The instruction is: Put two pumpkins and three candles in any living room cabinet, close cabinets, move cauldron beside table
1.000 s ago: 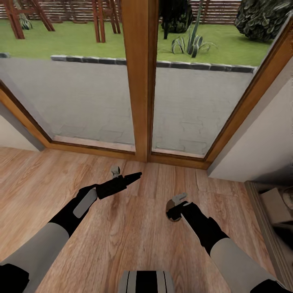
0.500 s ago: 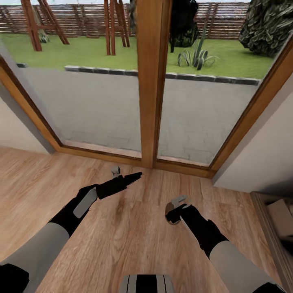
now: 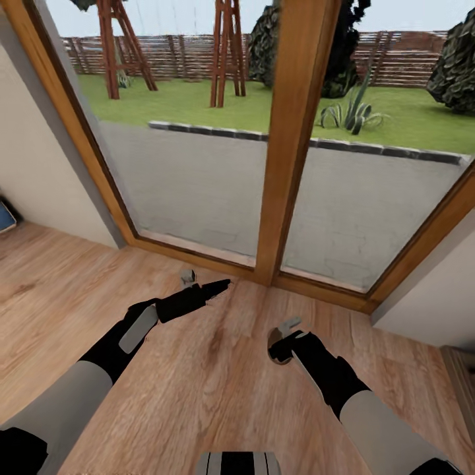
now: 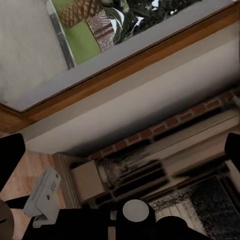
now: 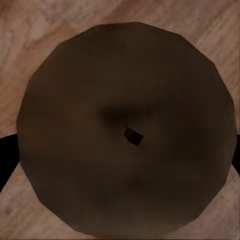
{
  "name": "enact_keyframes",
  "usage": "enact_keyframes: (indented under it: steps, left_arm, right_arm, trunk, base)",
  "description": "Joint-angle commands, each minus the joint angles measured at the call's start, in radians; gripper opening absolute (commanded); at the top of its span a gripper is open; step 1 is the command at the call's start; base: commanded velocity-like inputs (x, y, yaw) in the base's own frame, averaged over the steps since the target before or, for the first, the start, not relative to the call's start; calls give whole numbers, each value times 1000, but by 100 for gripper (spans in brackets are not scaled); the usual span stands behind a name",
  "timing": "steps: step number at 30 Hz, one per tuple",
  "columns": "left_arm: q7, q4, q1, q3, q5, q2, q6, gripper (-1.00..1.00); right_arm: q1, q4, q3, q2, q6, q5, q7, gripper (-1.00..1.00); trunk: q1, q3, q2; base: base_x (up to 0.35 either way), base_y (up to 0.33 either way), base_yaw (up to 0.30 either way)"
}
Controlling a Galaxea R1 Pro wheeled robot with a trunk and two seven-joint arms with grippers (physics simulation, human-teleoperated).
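My right gripper [image 3: 277, 348] hangs low over the wood floor, shut on a candle [image 3: 271, 342]. The right wrist view looks straight down on the candle [image 5: 125, 130]: a round top, dark brown in shade, with a small wick nub at its centre, and a black fingertip at either side of it. My left gripper [image 3: 221, 284] points toward the window's wooden post, held level above the floor. In the left wrist view its fingers [image 4: 11, 160] stand wide apart with nothing between them. The pumpkins, the cabinet and the cauldron are out of view.
A tall glass door with a wooden frame [image 3: 290, 152] stands straight ahead, with a garden beyond it. White walls [image 3: 39, 171] flank it. A blue object [image 3: 5, 216] sits at the far left edge. The left wrist view looks toward an ornate fireplace surround [image 4: 150, 165] with brick.
The whole view has swung to the left, so the window post has slid right and the left wall has come in. Both arms hold the same pose, and the candle stays gripped.
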Motion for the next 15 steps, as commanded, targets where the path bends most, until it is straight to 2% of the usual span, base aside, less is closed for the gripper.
enact_keyframes:
  steps: [1, 15]
  left_arm:
    - [0, 0, 0, 0, 0, 0, 0, 100]
    - [0, 1, 0, 0, 0, 2, 0, 100]
  right_arm:
    - [0, 0, 0, 0, 0, 0, 1, -100]
    - [4, 0, 0, 0, -4, 2, 0, -100]
  trunk:
    - [0, 4, 0]
    - [-7, 58, 4]
  base:
    - [0, 0, 287]
    - [0, 0, 287]
